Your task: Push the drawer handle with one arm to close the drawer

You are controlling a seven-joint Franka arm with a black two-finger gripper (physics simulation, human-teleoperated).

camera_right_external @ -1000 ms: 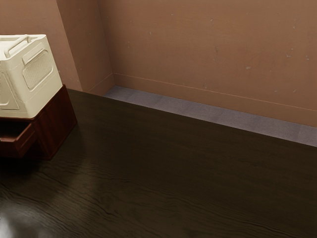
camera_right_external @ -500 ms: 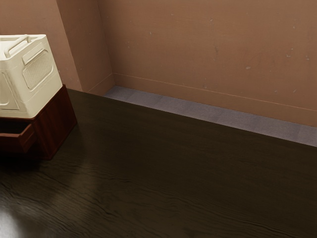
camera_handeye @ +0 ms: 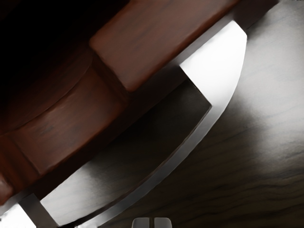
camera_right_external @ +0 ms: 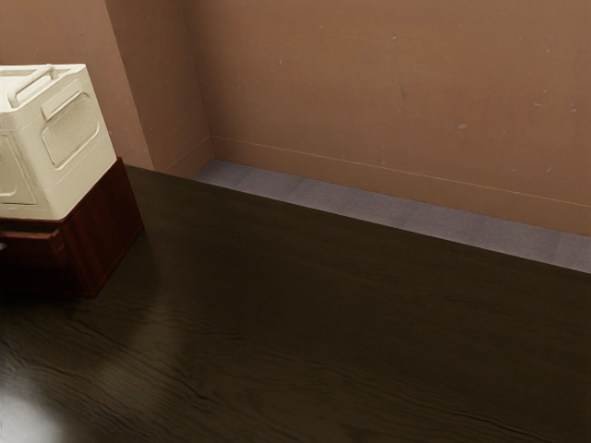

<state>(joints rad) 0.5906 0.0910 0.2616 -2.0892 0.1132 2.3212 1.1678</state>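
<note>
The drawer [camera_right_external: 30, 249] of the dark red cabinet [camera_right_external: 109, 227] is at the exterior view's left edge, its front standing a little out from the cabinet. In the wrist view the red-brown drawer [camera_handeye: 156, 40] has a dark gap behind its front. Its curved metal handle [camera_handeye: 219, 102] bows outward over the table. My gripper [camera_handeye: 152, 223] is at the wrist view's lower edge, beside the outer side of the handle, its two fingertips side by side with a thin line between them, holding nothing. Whether they touch the handle I cannot tell.
A cream plastic crate [camera_right_external: 65, 138] sits on top of the cabinet. The dark wooden table [camera_right_external: 323, 323] stretches toward the exterior view's right, with a brown wall [camera_right_external: 397, 92] behind it.
The drawer has slid inward, toward the cabinet body, and the opening above it in the exterior view has narrowed. The crate and cabinet have stayed where they were.
</note>
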